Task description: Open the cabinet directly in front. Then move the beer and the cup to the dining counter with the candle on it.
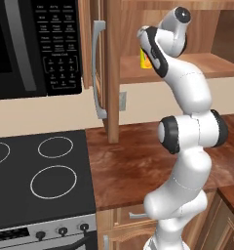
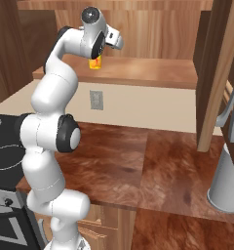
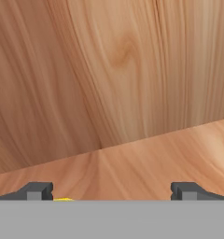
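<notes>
The cabinet stands open: its left door (image 1: 102, 63) with a silver bar handle swings out, and its right door (image 2: 221, 73) hangs open on the other side. The yellow cup (image 1: 145, 58) (image 2: 95, 62) stands on the cabinet shelf (image 2: 153, 71), partly hidden behind my arm. My hand (image 2: 111, 40) reaches into the cabinet just above the cup. In the hand view my gripper (image 3: 112, 192) is open, with its fingertips (image 3: 39, 191) wide apart, facing the cabinet's back wall. A sliver of the cup (image 3: 62, 199) shows beside the left tip. The beer, the dining counter and the candle are out of view.
A black microwave (image 1: 36, 44) hangs left of the cabinet above a black stove (image 1: 41, 171). The reddish-brown worktop (image 1: 133, 161) lies below the cabinet. A wall outlet (image 2: 96, 100) sits under the shelf. A grey cylinder (image 2: 226, 180) stands on the worktop at the right.
</notes>
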